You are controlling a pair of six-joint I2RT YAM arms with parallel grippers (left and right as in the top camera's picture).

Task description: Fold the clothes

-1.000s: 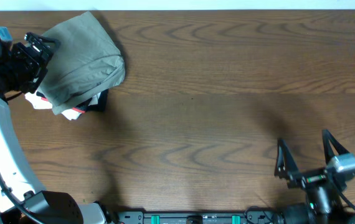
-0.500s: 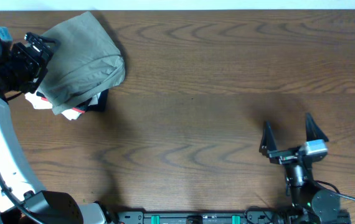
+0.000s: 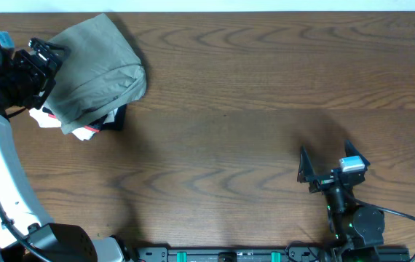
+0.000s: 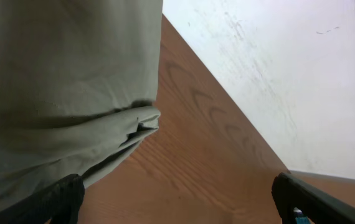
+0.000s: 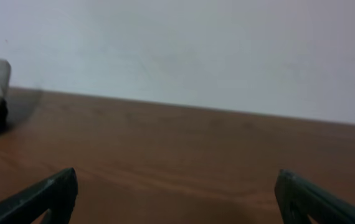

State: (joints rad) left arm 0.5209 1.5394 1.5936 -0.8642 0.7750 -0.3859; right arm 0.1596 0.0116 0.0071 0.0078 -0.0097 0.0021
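The clothes (image 3: 95, 69) lie in a soft, lumpy green-grey heap on the brown wooden table (image 3: 251, 87), up at its far left corner. The cloth is folded over and wrinkly, with a thick rolled edge on one side.

Under the clothes, at their near edge, bits of white cloth (image 3: 44, 118) poke out. A black cloth (image 3: 113, 118) sits there too. I think it has a bit of red on it, but it is too small to be sure.

My left gripper (image 3: 47, 52) is just beside the clothes, at their left edge. Its fingers are spread wide and hold nothing. In my left wrist view one finger (image 4: 62, 199) is right by the cloth, and I cannot tell if it touches.

My right gripper (image 3: 325, 156) is well apart from the clothes, far off to their right and nearer to me. It is wide too, over bare wood, with nothing in it. Past the clothes is a white wall (image 5: 196, 50).
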